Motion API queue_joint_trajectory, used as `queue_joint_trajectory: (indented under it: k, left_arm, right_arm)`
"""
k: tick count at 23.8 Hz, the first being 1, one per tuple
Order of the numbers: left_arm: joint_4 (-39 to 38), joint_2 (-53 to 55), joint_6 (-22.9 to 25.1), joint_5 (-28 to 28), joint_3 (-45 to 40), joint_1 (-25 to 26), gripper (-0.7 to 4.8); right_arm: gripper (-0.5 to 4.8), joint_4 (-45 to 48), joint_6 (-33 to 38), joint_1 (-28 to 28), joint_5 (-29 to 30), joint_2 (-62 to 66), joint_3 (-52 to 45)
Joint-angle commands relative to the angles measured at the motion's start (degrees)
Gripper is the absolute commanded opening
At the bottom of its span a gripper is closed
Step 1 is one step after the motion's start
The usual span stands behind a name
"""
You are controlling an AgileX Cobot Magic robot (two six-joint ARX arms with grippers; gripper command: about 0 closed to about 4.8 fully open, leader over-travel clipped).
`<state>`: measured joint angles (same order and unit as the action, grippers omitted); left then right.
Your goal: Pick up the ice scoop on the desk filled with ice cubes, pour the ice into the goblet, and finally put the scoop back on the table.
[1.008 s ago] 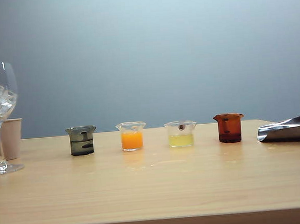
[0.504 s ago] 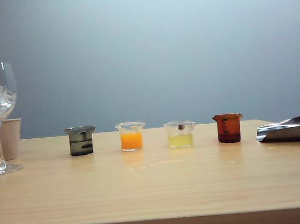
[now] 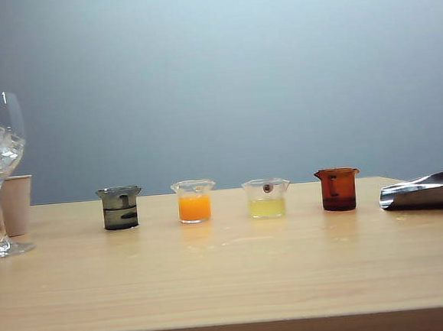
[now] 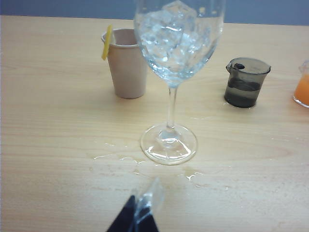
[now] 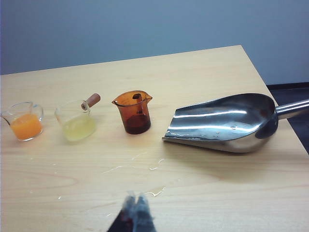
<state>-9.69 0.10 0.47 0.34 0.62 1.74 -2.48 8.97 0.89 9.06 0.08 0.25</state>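
Lying empty near the worktop's right edge, the ice scoop [image 5: 227,122] sits apart from the right gripper [image 5: 135,205], fingers clenched; left gripper [image 4: 145,205] clenched before the ice-filled goblet [image 4: 176,72].

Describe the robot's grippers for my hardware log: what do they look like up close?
Only fingertips show, in the wrist views. The left gripper has dark, narrow fingers with a clear, glossy covering. The right gripper has dark tips, reddish low down, under similar translucent film. No cables or markings visible.
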Motion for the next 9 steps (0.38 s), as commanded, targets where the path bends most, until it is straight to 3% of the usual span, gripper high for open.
queue_joint_trajectory:
  k: [1, 4, 7, 9]
  left_arm:
    - [0.44, 0.0, 0.04, -0.2, -0.09, -0.04, 0.04]
    - [0.44, 0.0, 0.04, -0.2, -0.09, -0.04, 0.04]
    - [0.44, 0.0, 0.04, -0.17, -0.09, -0.04, 0.04]
    - [0.44, 0.0, 0.04, -0.2, -0.09, -0.04, 0.04]
  right_arm:
    - [-0.05, -3.06, -0.07, 0.09, -0.09, 0.02, -0.2]
    - [-0.05, -3.72, -4.76, 0.02, -1.57, 0.02, -0.2]
    - [-0.05, -3.85, -18.27, -0.04, -2.56, 0.02, -0.2]
    - [-0.05, -4.0, -19.58, -0.02, -3.06, 0.02, -0.2]
